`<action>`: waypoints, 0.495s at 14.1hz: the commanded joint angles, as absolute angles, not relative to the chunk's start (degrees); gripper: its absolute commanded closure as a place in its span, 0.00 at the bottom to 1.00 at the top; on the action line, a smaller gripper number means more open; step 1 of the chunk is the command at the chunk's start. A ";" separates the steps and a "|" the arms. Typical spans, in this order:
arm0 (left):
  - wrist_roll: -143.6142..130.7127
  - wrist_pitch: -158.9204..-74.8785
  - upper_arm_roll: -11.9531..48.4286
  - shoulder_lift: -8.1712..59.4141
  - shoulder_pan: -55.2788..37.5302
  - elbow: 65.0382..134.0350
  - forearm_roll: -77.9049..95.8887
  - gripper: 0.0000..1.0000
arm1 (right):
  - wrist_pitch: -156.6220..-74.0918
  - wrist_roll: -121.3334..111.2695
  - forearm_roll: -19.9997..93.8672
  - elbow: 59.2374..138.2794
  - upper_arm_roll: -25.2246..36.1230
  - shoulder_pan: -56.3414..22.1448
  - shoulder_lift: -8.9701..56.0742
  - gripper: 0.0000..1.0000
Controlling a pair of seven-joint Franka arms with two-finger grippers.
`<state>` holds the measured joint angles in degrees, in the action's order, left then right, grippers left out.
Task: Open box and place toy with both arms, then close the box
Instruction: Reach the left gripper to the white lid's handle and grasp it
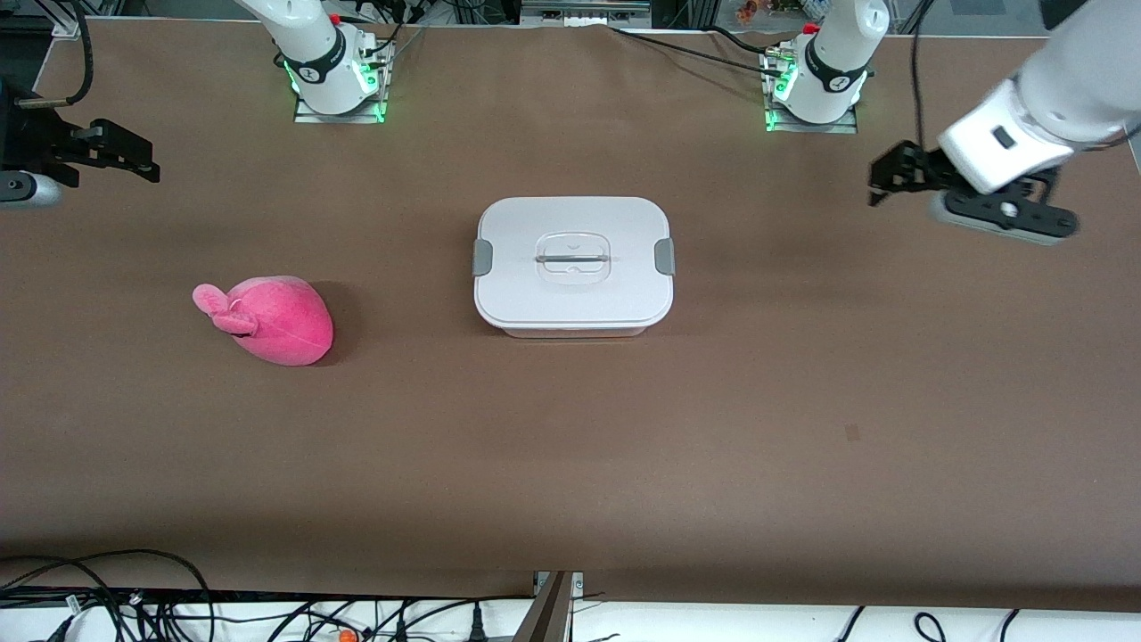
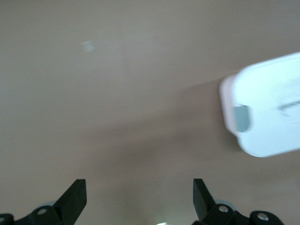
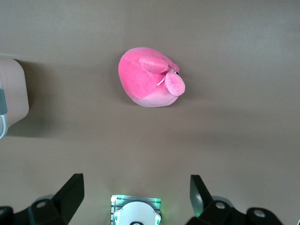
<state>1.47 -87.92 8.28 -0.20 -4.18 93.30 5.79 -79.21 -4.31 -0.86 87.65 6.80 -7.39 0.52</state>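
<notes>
Box: the box (image 1: pixel 574 266) sits on the table (image 1: pixel 802 401) about midway between the two arms' ends, resting flat. It shows at the edge of the left wrist view (image 2: pixel 265 105) and just at the border of the right wrist view (image 3: pixel 11 91).
Lid: the white lid (image 1: pixel 574 254) is on the box, both grey clips (image 1: pixel 482 257) at its short ends, the recessed handle (image 1: pixel 572 259) in its centre.
Toy: the pink toy (image 1: pixel 272 318) lies on the table toward the right arm's end, well apart from the box and a little nearer to the front camera than it; its ear flaps point away from the box. In the right wrist view the toy (image 3: pixel 149 77) lies alone on bare table.
Left claw: the left gripper (image 1: pixel 891 176) hangs in the air over bare table at the left arm's end, well apart from the box. Its fingers (image 2: pixel 75 199) stand wide apart, with nothing between them and touching nothing.
Right claw: the right gripper (image 1: pixel 125 153) hangs over the table edge at the right arm's end, well clear of the toy. Its fingers (image 3: pixel 72 192) are spread wide and hold nothing.
</notes>
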 commanded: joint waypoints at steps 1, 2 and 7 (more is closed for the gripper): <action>1.23 -87.01 12.38 3.41 -4.66 88.87 8.09 0.00 | -79.01 -3.87 -1.05 86.40 6.42 -6.86 1.05 0.00; 1.32 -87.01 13.78 4.99 -4.75 88.34 8.35 0.00 | -78.93 -4.13 -1.05 86.22 6.42 -6.86 1.05 0.00; 1.76 -87.28 20.12 14.30 -9.56 84.04 7.74 0.00 | -79.19 -3.78 -1.05 86.22 6.42 -6.77 1.75 0.00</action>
<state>1.49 -88.56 19.03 9.08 -6.35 90.21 7.38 -79.38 -4.31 -0.86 87.64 6.80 -7.31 0.60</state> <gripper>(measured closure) 0.000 0.000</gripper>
